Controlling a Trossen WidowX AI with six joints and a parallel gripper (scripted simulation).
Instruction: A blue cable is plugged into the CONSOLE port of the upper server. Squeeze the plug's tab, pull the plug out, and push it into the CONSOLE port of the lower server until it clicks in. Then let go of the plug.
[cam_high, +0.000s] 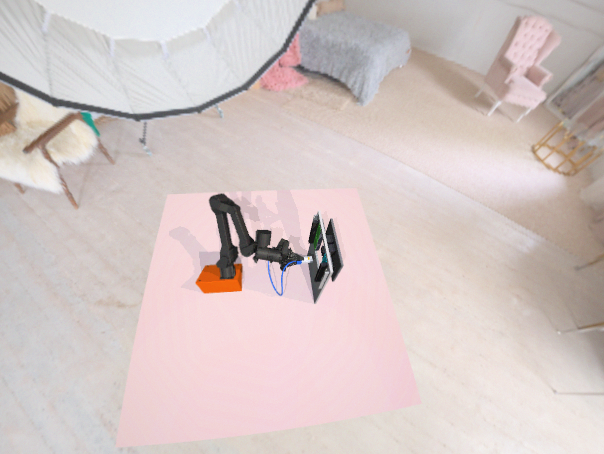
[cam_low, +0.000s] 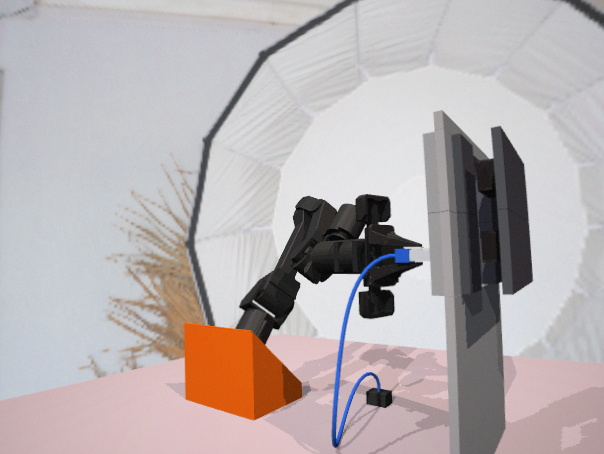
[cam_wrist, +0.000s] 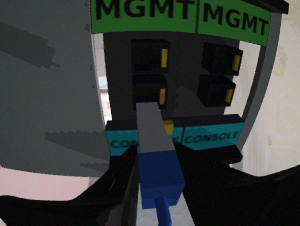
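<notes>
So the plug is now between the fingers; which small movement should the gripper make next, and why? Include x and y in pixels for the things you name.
Probably a small sideways and vertical correction before any push: in the wrist view the plug (cam_low: 419, 254) (cam_wrist: 159, 167), held in the gripper (cam_high: 303, 259) (cam_low: 421, 254), overlaps the CONSOLE label (cam_wrist: 212, 137) and its tip appears over a socket under the MGMT label (cam_wrist: 145, 10). Whether it already lines up in depth, I cannot tell.

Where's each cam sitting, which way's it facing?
Top: high above the pink mat, angled down; whole arm shows.
Exterior: low, beside the mat, looking across it; arm side-on, server panels at right.
Wrist: on the arm behind the fingers, facing the CONSOLE and MGMT labels; only dark fingers show.
Top and exterior share the orange base.
</notes>
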